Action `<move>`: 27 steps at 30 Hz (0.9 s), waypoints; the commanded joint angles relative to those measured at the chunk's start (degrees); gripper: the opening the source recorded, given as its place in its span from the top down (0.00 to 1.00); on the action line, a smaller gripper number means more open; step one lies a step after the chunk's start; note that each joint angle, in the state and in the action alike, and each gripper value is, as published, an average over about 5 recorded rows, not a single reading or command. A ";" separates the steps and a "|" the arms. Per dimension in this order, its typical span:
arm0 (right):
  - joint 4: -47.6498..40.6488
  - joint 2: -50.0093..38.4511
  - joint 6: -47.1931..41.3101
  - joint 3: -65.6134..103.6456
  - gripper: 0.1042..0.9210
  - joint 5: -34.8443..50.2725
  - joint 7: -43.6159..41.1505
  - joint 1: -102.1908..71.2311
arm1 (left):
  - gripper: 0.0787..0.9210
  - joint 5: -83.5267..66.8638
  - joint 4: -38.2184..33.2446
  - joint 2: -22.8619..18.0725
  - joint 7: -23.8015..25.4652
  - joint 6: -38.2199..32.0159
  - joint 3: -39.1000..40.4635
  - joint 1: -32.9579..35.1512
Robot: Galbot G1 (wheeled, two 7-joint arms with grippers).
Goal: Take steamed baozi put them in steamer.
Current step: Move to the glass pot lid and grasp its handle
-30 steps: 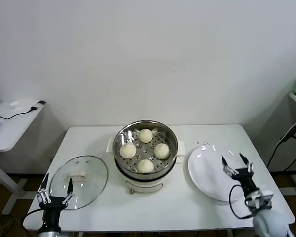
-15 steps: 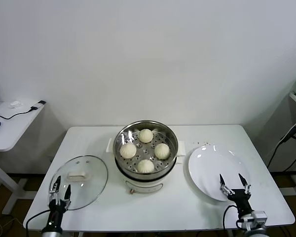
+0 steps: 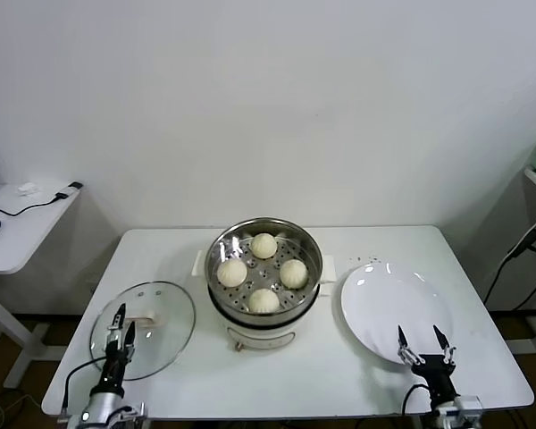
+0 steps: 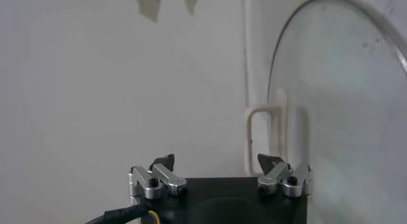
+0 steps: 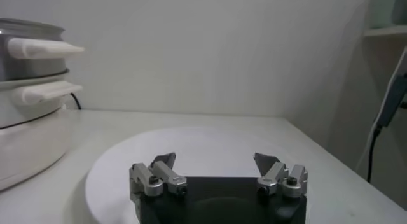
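Still four steamed baozi in the steamer at tabletop centre. Job looks done. Right dropped back to the near edge, left over the glass lid: left end effector open, right end effector open, empty.

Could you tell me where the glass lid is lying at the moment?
In the head view the glass lid lies flat on the table's left side, beside the steamer, with the left gripper by its handle.

Lab; bare white table
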 commanded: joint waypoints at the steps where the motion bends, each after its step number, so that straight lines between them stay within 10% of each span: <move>1: 0.92 1.18 0.06 0.84 0.12 -0.82 0.26 -1.46 | 0.12 1.51 4.56 0.24 2.80 1.93 1.02 -6.27; 10: 0.86 2.04 0.06 0.72 0.12 -0.97 0.26 -1.58 | 0.16 -0.11 5.23 0.67 3.02 2.53 1.33 -5.37; 27: 0.98 2.84 -0.23 0.16 0.12 -1.96 0.40 -1.45 | 0.74 -1.51 6.39 -1.01 1.47 1.42 0.09 -6.25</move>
